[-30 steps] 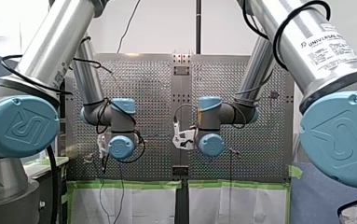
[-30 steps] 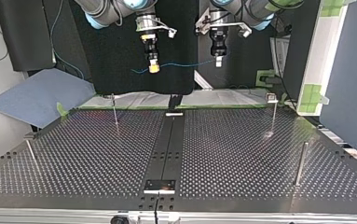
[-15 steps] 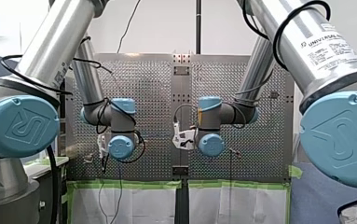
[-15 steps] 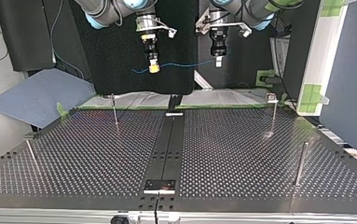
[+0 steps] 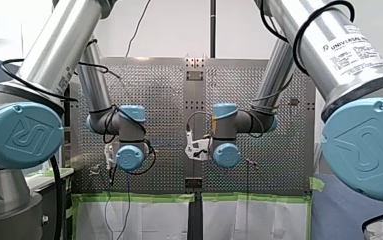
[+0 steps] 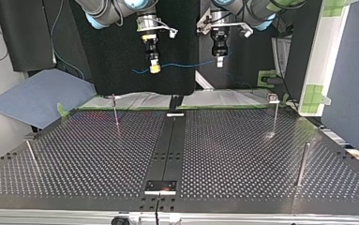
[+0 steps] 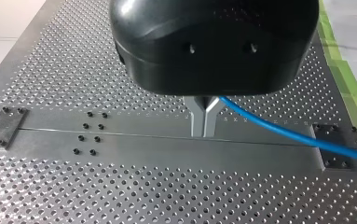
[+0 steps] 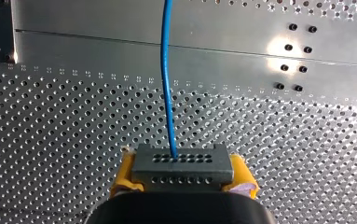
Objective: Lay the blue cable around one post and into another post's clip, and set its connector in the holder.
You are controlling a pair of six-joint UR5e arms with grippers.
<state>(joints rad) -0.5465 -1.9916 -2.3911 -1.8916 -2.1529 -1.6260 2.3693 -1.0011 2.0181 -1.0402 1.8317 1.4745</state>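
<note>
Perforated metal table (image 6: pixel 243 154) with a black strip (image 6: pixel 168 145) down its middle. Green tape (image 5: pixel 139 197) runs along the front view's near edge, white sheets (image 5: pixel 154 220) below it. White wall (image 5: pixel 174 30) past the far edge. Top view: black backdrop (image 6: pixel 116 70) behind, blue-grey mat (image 6: pixel 36 96) off the far-left corner, white green-taped board (image 6: pixel 325 51) off the right edge.

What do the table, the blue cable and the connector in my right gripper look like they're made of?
The table looks like bare metal, probably aluminium: brushed and shiny, with a glare spot. The blue cable has a smooth, plastic-looking jacket. The connector is grey and matte with rows of small holes; whether it is metal or plastic is hard to tell.
</note>
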